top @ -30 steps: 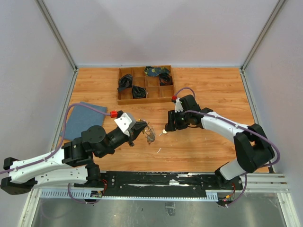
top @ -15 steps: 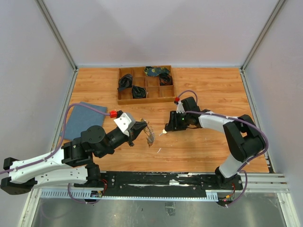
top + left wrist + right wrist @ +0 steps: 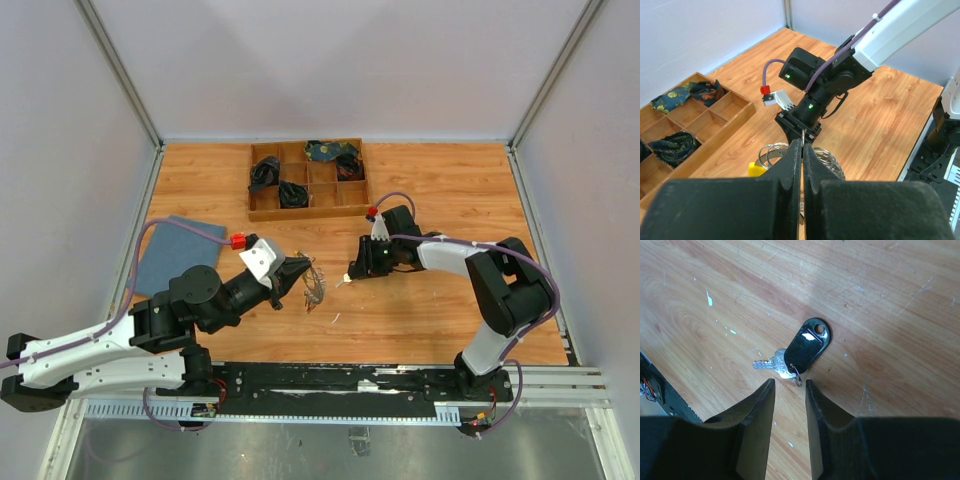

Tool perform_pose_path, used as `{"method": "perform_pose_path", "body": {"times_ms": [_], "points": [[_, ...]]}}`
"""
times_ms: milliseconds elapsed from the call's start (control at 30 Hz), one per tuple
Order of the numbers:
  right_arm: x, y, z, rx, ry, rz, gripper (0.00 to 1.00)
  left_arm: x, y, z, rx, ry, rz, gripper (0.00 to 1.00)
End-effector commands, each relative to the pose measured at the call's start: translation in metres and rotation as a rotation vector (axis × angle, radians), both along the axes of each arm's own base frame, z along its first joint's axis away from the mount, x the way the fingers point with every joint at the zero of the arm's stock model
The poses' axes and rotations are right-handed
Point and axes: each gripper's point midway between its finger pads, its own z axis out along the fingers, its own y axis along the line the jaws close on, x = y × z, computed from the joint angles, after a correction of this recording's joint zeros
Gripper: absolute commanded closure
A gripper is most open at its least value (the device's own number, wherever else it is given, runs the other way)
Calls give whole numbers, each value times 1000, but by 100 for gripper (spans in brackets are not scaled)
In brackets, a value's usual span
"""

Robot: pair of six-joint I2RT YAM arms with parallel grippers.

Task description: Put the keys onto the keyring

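1. Wood-grain tabletop [image 3: 450,200] carried both arms at its near edge, with pale grey walls on three sides.
2. Nearest, the left gripper [image 3: 802,146] had its jaws pressed tight together on thin metal of the keyring [image 3: 771,150]. Wire loops showed on either side of the fingers, and a yellow piece [image 3: 756,169] sat at the left.
3. The keyring's wire loops fanned out in a silvery bunch at that gripper's tip, near the middle of the table. Compared with a second before, the bunch and the left arm had barely shifted.
4. Just right of the bunch and apart from it, the right gripper [image 3: 790,392] pointed down at the wood. Its jaws were narrowly parted and held nothing; a second earlier they had stood wider.
5. Just beyond its fingertips a black tag [image 3: 808,343] lay flat over a silver key [image 3: 771,364], with a small ring [image 3: 797,381] at their joint.
6. The right arm's elbow had swung inward since the earlier frame, while its gripper kept about the same place.
7. A blue cloth [image 3: 170,252] lay flat at the left.
8. Farthest, a wooden tray [image 3: 300,213] of compartments held black bundles [image 3: 293,193] in its left cells. A dark patterned cloth [image 3: 322,151] lay in a back cell, with another black bundle beside it.
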Motion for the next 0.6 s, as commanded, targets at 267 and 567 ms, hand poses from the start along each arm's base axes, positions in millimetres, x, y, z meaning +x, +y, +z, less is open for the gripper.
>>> {"method": "perform_pose_path", "body": {"times_ms": [267, 567], "points": [[-4, -5, -12, 5, 49, -15, 72, -2, 4, 26, -98, -29, -9, 100], [-2, -6, -15, 4, 54, -24, 75, -2, 3, 26, -99, -32, -13, 100]]}}
